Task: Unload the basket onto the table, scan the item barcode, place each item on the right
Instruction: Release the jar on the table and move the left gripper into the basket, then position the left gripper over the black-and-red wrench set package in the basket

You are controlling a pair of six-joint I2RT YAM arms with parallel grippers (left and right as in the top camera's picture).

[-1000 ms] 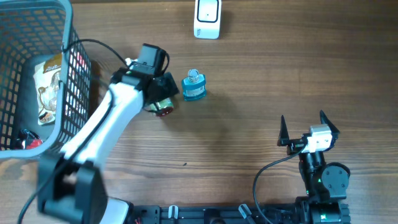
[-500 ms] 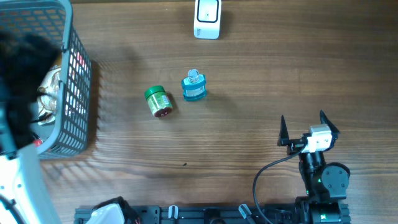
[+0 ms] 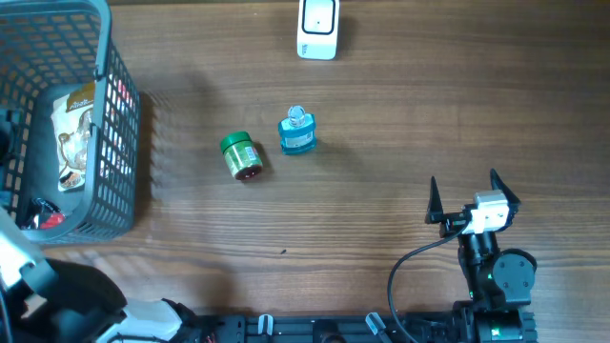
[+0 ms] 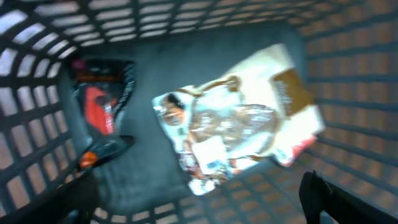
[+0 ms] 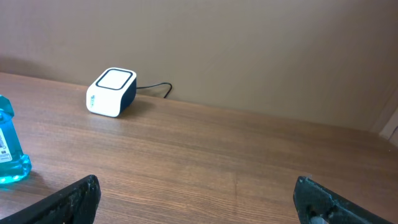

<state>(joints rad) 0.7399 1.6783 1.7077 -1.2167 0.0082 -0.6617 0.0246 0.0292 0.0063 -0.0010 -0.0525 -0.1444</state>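
Left wrist view has my left gripper [image 4: 199, 202] spread open and empty directly over the foil pouch [image 4: 239, 140] lying flat in the basket [image 4: 348, 93], long axis slanting across my finger line, while the open right gripper [image 3: 467, 195] sits well apart.

The jar [image 3: 241, 156] is green, the bottle [image 3: 296, 132] blue, the scanner [image 3: 317, 27] white, the lattice basket [image 3: 119, 143] grey, the wood-grained table [image 3: 400, 124] brown.

A small green jar [image 3: 241, 156] with a red end is laid on its side, just beside a blue bottle [image 3: 297, 132] stood upright. A white scanner box [image 3: 317, 28] is set well apart, at the far edge.
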